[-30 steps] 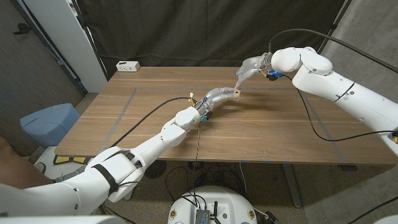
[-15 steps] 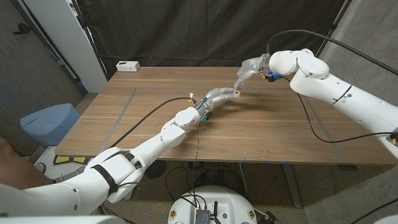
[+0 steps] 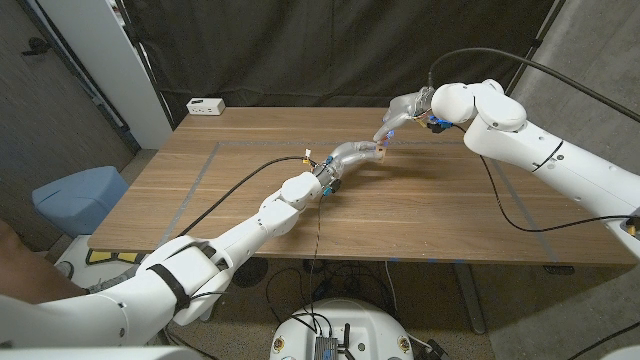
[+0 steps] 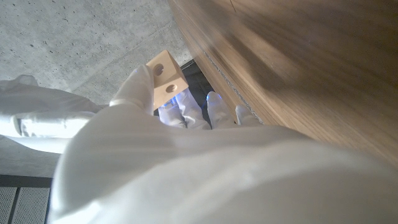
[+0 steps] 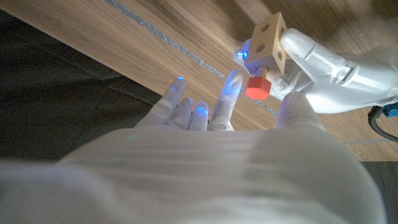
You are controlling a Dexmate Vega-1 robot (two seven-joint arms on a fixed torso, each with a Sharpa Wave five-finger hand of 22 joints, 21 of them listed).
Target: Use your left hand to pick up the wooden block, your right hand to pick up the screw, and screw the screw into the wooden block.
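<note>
My left hand [image 3: 352, 154] holds the small pale wooden block [image 3: 381, 150] above the table's far middle. In the left wrist view the block [image 4: 165, 78] sticks up between that hand's fingers [image 4: 138, 87], with two round holes showing. My right hand [image 3: 398, 112] reaches down to the block from the far right. In the right wrist view the red-headed screw [image 5: 257, 88] sits right against the block [image 5: 268, 37], with my right hand's fingers [image 5: 227, 96] part open near it. The screw's shaft is hidden. The left hand [image 5: 329, 65] wraps the block from the side.
The wooden table [image 3: 250, 200] carries lines of tape [image 3: 197, 178]. A white box [image 3: 205, 105] lies at its far left corner. Black cables [image 3: 500, 190] trail from both arms across the top. A dark curtain hangs behind, and a blue bin [image 3: 78, 195] stands left of the table.
My right arm has swung a little to the left and its hand has turned at the block. The left hand and block have stayed where they were.
</note>
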